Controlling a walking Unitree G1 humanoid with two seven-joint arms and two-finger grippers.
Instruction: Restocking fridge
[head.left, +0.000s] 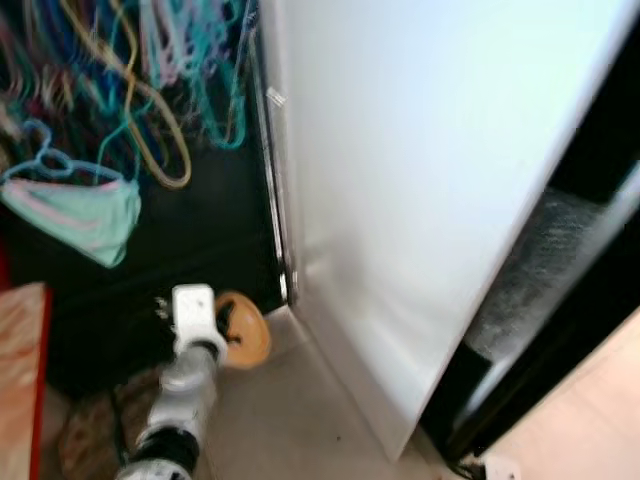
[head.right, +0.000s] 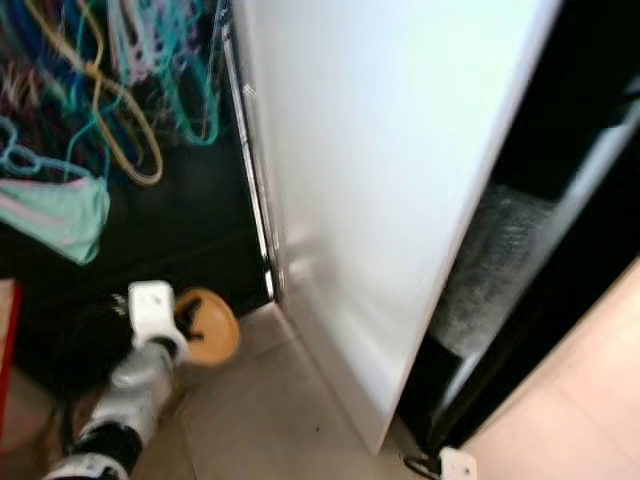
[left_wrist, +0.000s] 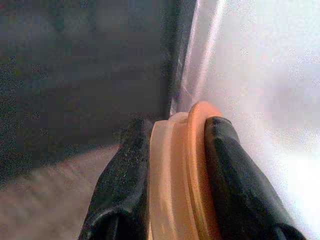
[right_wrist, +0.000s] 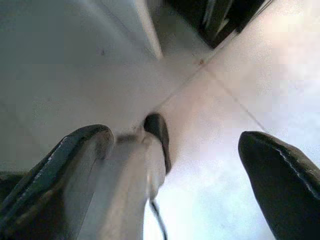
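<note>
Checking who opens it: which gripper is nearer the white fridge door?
Left. The left gripper, shut on an orange lid, sits beside the fridge door; the right gripper hangs open over the floor.

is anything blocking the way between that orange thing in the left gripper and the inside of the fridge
Yes. The white fridge door stands open between them: the left gripper holds the orange round item low on the door's outer side, while the dark fridge interior lies beyond its far edge.
</note>
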